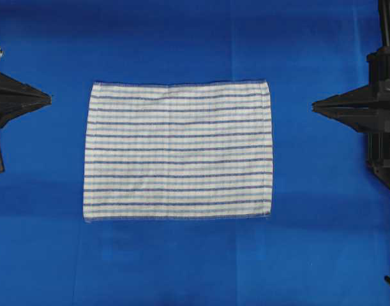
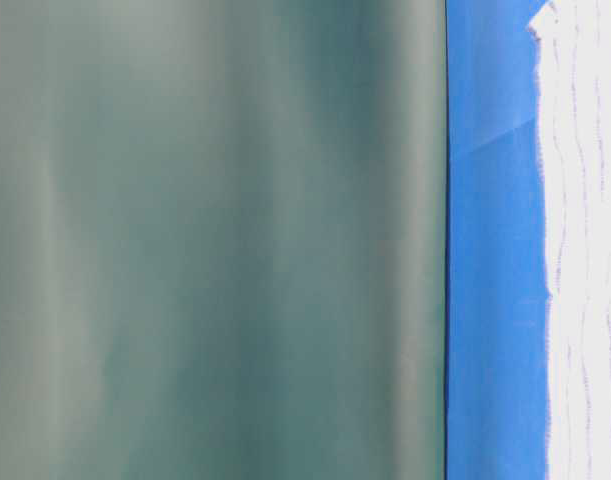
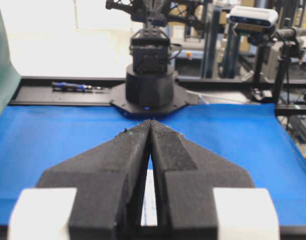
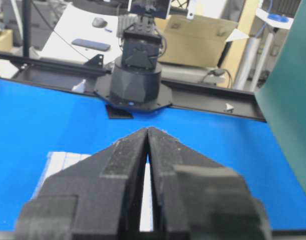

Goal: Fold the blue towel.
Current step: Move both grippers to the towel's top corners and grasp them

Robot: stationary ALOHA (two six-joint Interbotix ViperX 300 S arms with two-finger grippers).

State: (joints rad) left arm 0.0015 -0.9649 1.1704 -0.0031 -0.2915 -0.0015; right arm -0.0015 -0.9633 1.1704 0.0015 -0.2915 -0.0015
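The blue towel (image 1: 177, 150), white with thin blue stripes, lies spread flat in the middle of the blue table cover (image 1: 182, 268). It also shows as a white strip at the right edge in the table-level view (image 2: 585, 250), and through the finger gaps as the towel (image 3: 149, 200) and the towel (image 4: 62, 162). My left gripper (image 1: 50, 97) hovers left of the towel, shut and empty, its tips (image 3: 150, 121) meeting. Right of the towel, my right gripper (image 1: 313, 106) is shut too, with nothing held, tips (image 4: 147, 129) together. Neither touches the cloth.
A green backdrop (image 2: 215, 240) fills most of the table-level view. The opposite arm's base (image 3: 148, 90) stands at the far table edge, likewise the arm base (image 4: 134, 80). A black rail (image 3: 57, 92) with a screwdriver (image 3: 75, 86) borders the table.
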